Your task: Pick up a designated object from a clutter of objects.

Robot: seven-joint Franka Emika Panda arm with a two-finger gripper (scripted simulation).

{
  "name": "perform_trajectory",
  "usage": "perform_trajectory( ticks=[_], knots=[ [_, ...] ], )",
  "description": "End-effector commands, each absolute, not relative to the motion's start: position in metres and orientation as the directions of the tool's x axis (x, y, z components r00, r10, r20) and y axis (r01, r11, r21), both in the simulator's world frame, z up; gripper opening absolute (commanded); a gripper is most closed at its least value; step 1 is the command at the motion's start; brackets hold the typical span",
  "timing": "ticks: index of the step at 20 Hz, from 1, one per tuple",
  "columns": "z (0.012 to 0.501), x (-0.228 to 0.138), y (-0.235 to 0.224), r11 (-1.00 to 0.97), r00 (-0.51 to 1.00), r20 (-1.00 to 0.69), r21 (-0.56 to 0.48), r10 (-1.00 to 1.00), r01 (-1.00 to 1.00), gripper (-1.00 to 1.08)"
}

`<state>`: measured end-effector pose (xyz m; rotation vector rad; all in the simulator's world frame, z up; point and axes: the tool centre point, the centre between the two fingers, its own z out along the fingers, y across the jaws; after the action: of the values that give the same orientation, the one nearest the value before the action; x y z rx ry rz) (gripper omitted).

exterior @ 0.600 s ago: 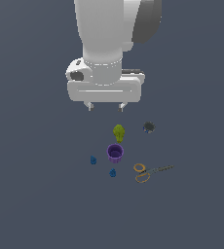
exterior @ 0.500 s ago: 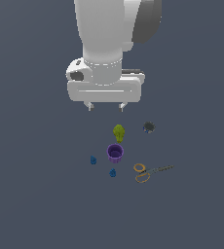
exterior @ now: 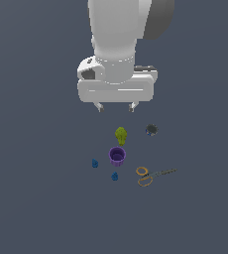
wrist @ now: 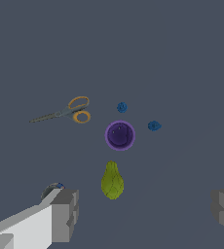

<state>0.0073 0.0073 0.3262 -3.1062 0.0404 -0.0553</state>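
the hand (exterior: 116, 107) was seen high above the clutter, released, with its two fingers (wrist: 65, 214) set wide apart and nothing between them; the designated object (exterior: 94, 163) was taken, as a judgement, to be the slightly elongated dark-blue lump lying on the counter (exterior: 36, 198) toward the exterior view's left of the purple cup (exterior: 117, 155), near it but not touching. in the wrist view the same lump (wrist: 154, 126) was shown beside the cup (wrist: 120, 135), on the side away from the orange-handled scissors (wrist: 72, 111). a second, rounder blue lump (exterior: 114, 176) was placed just beyond the cup from the hand, and could easily be mistaken for the target, so the choice was best settled by shape and by position relative to the cup before any descent. the yellow-green lumpy item (exterior: 121, 135) lay almost under the hand, and the dark round item (exterior: 151, 130) was off toward the exterior view's right; both were well apart from the target. for the step in hand, the approach, it was judged that the hand should be shifted over the target and centred on it, with the fingers kept spread and turned so that they would close across the lump's narrow width. the finger on the cup's side needed room, so a line of closing that kept both fingers clear of the cup was to be preferred. since the piece was tiny and lumpy, a low descent close to the counter and a slow closing were thought wise, lest it be nudged away or squeezed out
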Motion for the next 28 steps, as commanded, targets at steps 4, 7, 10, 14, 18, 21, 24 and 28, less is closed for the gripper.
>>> perform_trajectory(
  ticks=[4, 7, 10, 14, 18, 21, 24, 28],
  knots=[
    [0.323, 0.009, 0.005, -0.999, 0.999, 0.035, -0.035, -0.025, -0.024, 1.00],
    [0.314, 0.013, 0.002, -0.999, 0.999, 0.034, -0.034, -0.018, -0.017, 1.00],
    [0.301, 0.020, -0.004, -0.999, 0.999, 0.032, -0.033, -0.008, -0.007, 1.00],
    [0.275, 0.030, -0.015, -0.999, 1.000, 0.029, -0.029, 0.012, 0.013, 1.00],
    [0.239, 0.042, -0.030, -0.999, 0.999, 0.024, -0.024, 0.039, 0.039, 1.00],
    [0.205, 0.050, -0.044, -0.998, 0.998, 0.020, -0.019, 0.063, 0.064, 1.00],
    [0.173, 0.055, -0.058, -0.996, 0.996, 0.015, -0.014, 0.087, 0.087, 1.00],
    [0.138, 0.058, -0.072, -0.994, 0.994, 0.009, -0.008, 0.113, 0.113, 1.00]
  ],
)
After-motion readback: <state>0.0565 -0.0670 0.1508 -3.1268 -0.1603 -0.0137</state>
